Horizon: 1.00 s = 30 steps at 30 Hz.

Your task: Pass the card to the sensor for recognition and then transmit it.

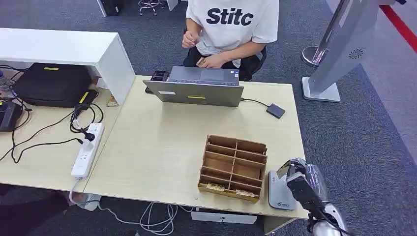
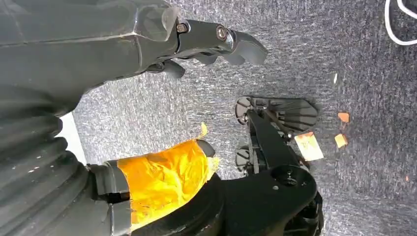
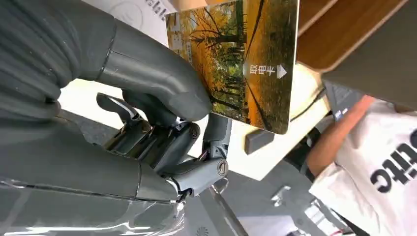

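Fingers [image 3: 162, 98] of right hand [image 1: 298, 181] pinching card [image 3: 246, 59] above sensor [image 1: 279, 192], near-right bench [image 1: 157, 147] corner; left hand [image 2: 196, 44] fingers spread.

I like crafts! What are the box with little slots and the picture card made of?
The slotted box looks like thin brown wood or stiff cardboard: matte, flat slotted panels. The card in the right hand seems glossy plastic, with a printed tree photo, though coated paper is possible.
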Tool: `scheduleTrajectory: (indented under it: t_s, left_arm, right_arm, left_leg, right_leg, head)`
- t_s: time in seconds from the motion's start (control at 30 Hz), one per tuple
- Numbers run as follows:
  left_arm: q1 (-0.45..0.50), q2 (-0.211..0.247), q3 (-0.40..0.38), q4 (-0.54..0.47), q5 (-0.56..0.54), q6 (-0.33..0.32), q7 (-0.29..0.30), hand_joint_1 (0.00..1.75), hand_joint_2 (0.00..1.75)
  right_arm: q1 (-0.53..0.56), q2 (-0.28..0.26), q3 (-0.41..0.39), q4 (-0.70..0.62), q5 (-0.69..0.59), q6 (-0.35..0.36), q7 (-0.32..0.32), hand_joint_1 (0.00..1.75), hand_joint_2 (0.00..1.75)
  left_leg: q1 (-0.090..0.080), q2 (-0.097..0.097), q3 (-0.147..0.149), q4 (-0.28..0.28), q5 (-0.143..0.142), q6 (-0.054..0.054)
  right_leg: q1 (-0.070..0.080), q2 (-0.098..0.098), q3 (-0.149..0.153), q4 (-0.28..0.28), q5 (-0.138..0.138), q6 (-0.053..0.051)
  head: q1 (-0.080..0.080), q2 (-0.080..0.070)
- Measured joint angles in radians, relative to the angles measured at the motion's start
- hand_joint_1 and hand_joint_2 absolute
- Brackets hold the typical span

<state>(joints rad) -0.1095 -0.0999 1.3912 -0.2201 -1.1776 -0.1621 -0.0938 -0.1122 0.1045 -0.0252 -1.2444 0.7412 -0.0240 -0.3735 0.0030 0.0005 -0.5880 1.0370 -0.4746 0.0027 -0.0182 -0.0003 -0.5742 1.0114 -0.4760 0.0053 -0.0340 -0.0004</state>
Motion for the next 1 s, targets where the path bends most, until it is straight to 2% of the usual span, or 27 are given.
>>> scheduleTrajectory:
  t_s: [0.37, 1.0]
  left_arm:
    - [0.0, 0.0, 0.0, 0.0, -0.006, 0.0, 0.0, 0.0, 1.75]
    - [0.0, 0.0, 0.0, 0.0, -0.006, 0.0, 0.0, 0.0, 1.75]
  right_arm:
    - [-0.007, 0.0, 0.012, 0.076, 0.011, -0.008, 0.005, 1.75, 1.75]
    - [-0.017, 0.0, 0.015, 0.108, 0.013, -0.012, 0.004, 1.75, 1.75]
  left_leg:
    - [0.0, 0.0, 0.0, 0.0, 0.0, 0.0]
    - [0.0, 0.0, 0.0, 0.0, 0.0, 0.0]
  right_leg:
    - [0.0, 0.0, 0.0, 0.0, 0.0, 0.0]
    - [0.0, 0.0, 0.0, 0.0, 0.0, 0.0]
  head:
    - [0.0, 0.0]
    - [0.0, 0.0]
